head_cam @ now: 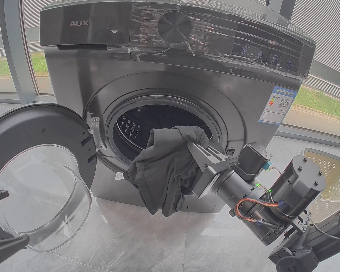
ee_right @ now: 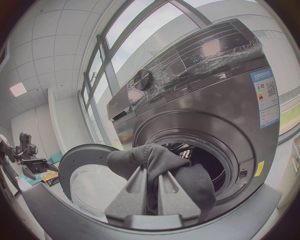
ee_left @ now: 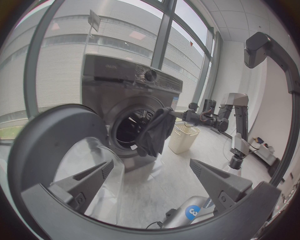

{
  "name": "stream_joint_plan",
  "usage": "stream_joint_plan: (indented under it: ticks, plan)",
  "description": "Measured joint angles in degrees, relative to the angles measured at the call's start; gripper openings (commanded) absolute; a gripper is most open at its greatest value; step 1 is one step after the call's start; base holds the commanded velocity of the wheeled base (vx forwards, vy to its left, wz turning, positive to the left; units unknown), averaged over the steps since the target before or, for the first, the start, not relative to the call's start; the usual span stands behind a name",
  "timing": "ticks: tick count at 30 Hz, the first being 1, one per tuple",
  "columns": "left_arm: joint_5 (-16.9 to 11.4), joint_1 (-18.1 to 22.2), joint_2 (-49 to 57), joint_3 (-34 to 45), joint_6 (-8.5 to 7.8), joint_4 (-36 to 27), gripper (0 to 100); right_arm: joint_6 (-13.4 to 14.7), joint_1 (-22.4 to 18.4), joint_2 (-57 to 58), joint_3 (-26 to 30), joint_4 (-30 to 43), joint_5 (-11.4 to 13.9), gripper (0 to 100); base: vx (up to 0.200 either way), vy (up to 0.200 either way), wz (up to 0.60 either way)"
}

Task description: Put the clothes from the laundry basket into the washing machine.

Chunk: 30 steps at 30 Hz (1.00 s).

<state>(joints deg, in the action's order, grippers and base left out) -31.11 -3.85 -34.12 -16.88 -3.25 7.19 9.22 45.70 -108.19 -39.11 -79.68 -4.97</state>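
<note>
A dark grey, crumpled cloth garment (head_cam: 165, 167) hangs in limp folds at the centre of the head view, in front of the round opening of the silver front-loading washing machine (head_cam: 83, 70). The right gripper (head_cam: 195, 146), touching the garment's upper right, is clenched on its top fold. At lower left, the left gripper (head_cam: 17, 216) is spread wide and holds nothing.

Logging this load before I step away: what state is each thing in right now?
Washing machine door: swung fully open.
Dark garment: pinched at its top, hanging in front of the drum opening, not yet inside.
Right pincer: shut on the garment.
Left pincer: open, empty, by the door.
Laundry basket: upright on the floor, at the robot's right.
</note>
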Motion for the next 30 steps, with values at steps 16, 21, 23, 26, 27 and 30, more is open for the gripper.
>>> stream_joint_plan:
  ticks: [16, 21, 23, 26, 27, 30]
  plan:
    - [-0.77, -13.79, -29.40, -1.55, 0.50, 18.75, 100, 0.09, -0.43, -2.58, -3.72, 0.63, -0.09, 0, 0.000, 0.000, 0.00]
    - [-0.77, -16.51, -37.68, -2.44, 2.13, 24.60, 100, 0.11, -0.43, -2.89, -3.80, 0.74, -0.24, 0, 0.000, 0.000, 0.00]
    - [-0.74, -17.86, -40.63, -2.77, 3.12, 26.60, 100, 0.11, -0.32, -2.95, -3.78, 0.79, -0.28, 0, 0.000, 0.000, 0.00]
    - [-0.48, -19.98, -45.03, -3.34, 4.36, 29.07, 100, 0.15, -0.12, -3.02, -3.72, 0.82, -0.33, 0, 0.000, 0.000, 0.00]
    - [-0.34, -20.32, -45.90, -3.49, 4.53, 29.43, 100, 0.15, -0.09, -3.05, -3.72, 0.79, -0.35, 0, 0.000, 0.000, 0.00]
    - [0.07, -21.39, -49.37, -4.11, 4.95, 30.46, 100, 0.17, 0.10, -3.13, -3.72, 0.74, -0.38, 0, 0.000, 0.000, 0.00]
